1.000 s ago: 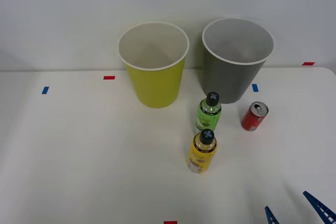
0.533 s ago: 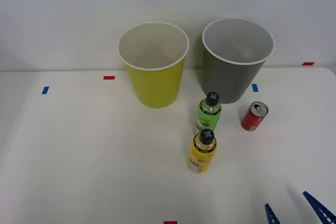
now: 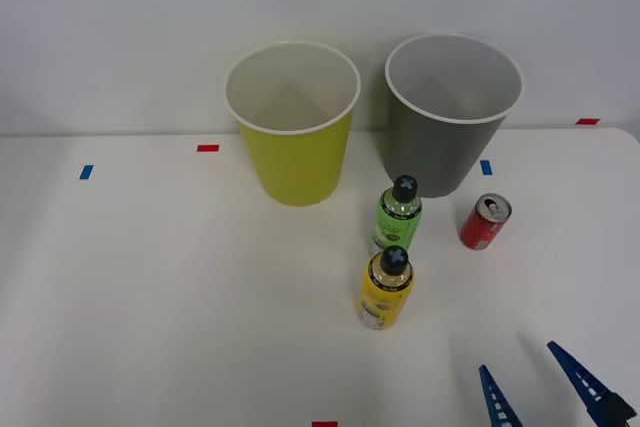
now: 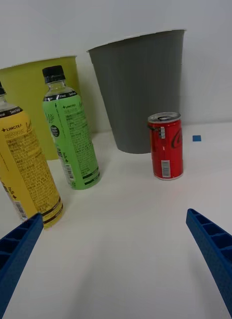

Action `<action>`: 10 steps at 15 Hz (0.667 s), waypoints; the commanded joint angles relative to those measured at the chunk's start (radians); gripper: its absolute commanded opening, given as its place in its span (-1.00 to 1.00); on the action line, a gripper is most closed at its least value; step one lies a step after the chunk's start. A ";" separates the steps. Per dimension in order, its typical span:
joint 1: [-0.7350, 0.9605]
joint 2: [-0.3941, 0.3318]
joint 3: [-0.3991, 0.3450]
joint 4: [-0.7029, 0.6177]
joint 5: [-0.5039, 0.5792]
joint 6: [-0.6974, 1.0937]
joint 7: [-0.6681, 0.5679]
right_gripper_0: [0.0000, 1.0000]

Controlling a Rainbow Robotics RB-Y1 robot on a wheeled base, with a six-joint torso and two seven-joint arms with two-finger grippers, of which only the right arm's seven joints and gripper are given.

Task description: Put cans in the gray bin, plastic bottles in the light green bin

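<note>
The can [image 3: 485,222] stands upright on the white worktop [image 3: 180,297] at right of centre in the front view, just below and to the right of the gray bin [image 3: 448,127] and apart from it; in the wrist view the can [image 4: 166,145] sits a little right of centre with the gray bin [image 4: 140,89] behind it. The green bottle [image 3: 398,213] stands left of the can, in front of the gray bin, and the yellow bottle [image 3: 385,288] stands just below it, nearer the lower edge; both are upright and capped, and none of the three is in a bin. The green bin [image 3: 293,122] stands beside the gray one, upper centre-left, with nothing visible inside either. The change is at the lower right corner of the front view: the right claw [image 3: 545,387] has moved up and leftward into the frame compared with half a second ago, so more of its blue fingers [image 3: 495,402] now shows, while cans, bottles and bins have not shifted. The claw is released, its fingers spread wide and grasping nothing, well short of every object. In the wrist view the can lies between the spread fingers [image 4: 215,249], which suggests the approach is toward the can, making the gray bin the likely first destination; sorting itself has not yet begun.
</note>
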 commanded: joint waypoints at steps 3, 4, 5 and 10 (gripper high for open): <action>-0.057 0.004 0.042 0.001 -0.012 0.033 0.000 1.00; -0.069 0.008 0.052 -0.001 -0.023 0.033 0.003 1.00; -0.077 0.016 0.052 -0.001 -0.020 0.033 0.005 1.00; -0.123 0.059 0.019 0.001 0.031 0.070 0.031 1.00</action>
